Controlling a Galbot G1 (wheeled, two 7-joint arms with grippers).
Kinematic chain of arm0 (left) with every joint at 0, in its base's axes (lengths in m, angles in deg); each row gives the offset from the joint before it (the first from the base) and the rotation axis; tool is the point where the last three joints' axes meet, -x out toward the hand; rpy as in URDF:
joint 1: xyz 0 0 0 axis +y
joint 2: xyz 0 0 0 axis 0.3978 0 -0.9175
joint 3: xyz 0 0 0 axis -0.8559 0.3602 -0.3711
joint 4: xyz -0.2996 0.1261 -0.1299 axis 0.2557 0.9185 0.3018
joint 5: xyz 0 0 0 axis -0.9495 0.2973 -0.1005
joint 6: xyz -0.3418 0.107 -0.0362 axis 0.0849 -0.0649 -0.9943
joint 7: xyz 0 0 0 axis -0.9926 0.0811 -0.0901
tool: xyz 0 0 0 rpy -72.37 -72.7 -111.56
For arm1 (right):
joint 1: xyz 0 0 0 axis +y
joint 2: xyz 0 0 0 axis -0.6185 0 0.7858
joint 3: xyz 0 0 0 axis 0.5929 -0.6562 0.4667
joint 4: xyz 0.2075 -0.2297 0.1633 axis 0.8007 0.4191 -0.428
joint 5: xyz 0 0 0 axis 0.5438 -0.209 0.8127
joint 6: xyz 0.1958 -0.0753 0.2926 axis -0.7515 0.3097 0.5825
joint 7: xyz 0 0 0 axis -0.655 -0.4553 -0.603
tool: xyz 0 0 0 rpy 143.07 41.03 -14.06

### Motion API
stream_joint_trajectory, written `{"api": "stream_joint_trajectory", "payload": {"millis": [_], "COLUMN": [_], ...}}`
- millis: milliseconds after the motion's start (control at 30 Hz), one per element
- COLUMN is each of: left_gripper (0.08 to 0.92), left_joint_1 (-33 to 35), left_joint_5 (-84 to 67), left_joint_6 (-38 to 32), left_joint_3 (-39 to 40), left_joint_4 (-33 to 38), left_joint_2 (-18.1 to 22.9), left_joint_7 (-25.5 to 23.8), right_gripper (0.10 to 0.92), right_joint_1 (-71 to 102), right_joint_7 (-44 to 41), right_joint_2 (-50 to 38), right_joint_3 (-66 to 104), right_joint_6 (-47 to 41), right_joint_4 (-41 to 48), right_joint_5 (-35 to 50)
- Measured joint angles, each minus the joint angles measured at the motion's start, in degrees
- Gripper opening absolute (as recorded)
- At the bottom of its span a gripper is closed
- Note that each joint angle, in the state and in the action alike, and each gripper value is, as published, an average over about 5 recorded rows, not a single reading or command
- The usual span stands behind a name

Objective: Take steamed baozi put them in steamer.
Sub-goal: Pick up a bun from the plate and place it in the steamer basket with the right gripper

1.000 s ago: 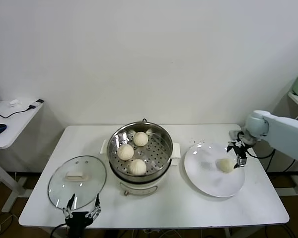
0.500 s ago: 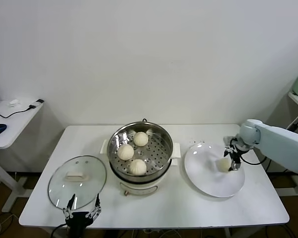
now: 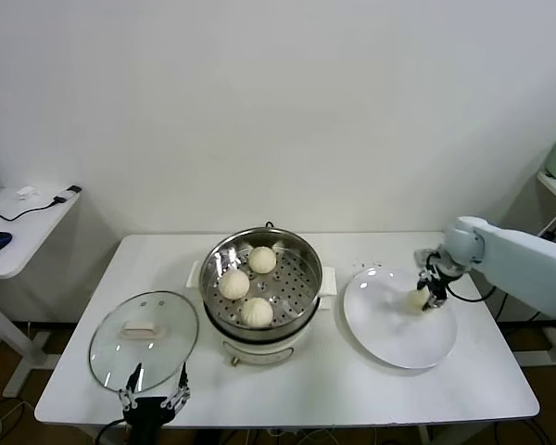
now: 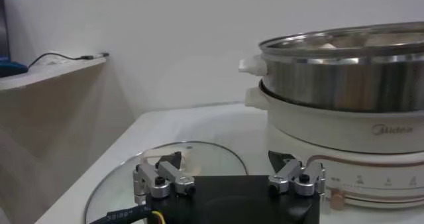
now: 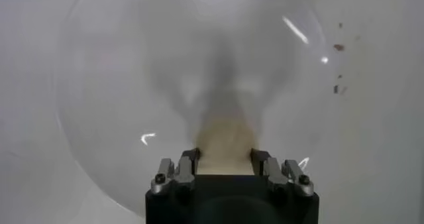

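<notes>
- The right gripper [image 3: 427, 297], spread wide a second ago, has clamped the last baozi [image 5: 226, 145] over the white plate [image 3: 389, 343].
- Steamer [image 3: 296, 278] unchanged (three buns inside).
- Left gripper [image 3: 152, 396] stays open by the glass lid [image 3: 120, 352].

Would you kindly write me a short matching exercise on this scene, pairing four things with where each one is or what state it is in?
Things:
1. glass lid
2. white plate
3. left gripper
4. right gripper

Places or states:
A. shut on a baozi
B. flat on the table, left of the steamer
C. open, at the table's near edge
D. right of the steamer

Pairs: 1-B, 2-D, 3-C, 4-A
</notes>
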Motion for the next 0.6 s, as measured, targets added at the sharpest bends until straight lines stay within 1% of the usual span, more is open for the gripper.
{"api": "stream_joint_trajectory", "payload": {"millis": [167,367,600], "left_gripper": [0.823,0.823,0.823], "left_joint_1": [-0.07,0.09,0.33], "left_joint_5": [-0.03,0.17,0.18], "left_joint_6": [-0.02,0.01,-0.1], "left_joint_3": [0.31,1.0,1.36], "left_joint_4": [0.11,0.56,1.38], "left_joint_2": [-0.3,-0.85,-0.98], "left_joint_7": [-0.03,-0.08,-0.11], "right_gripper": [0.551,0.551,0.551], "right_joint_1": [-11.1,-24.88,-33.16], "right_joint_7": [0.16,1.16,4.1], "right_joint_2": [2.07,6.63,14.18], "right_joint_3": [-7.78,-14.38,-16.56], "right_joint_6": [-0.92,-3.16,-7.09], "right_joint_4": [-4.27,-10.39,-16.37], "right_joint_5": [8.04,21.28,34.26]}}
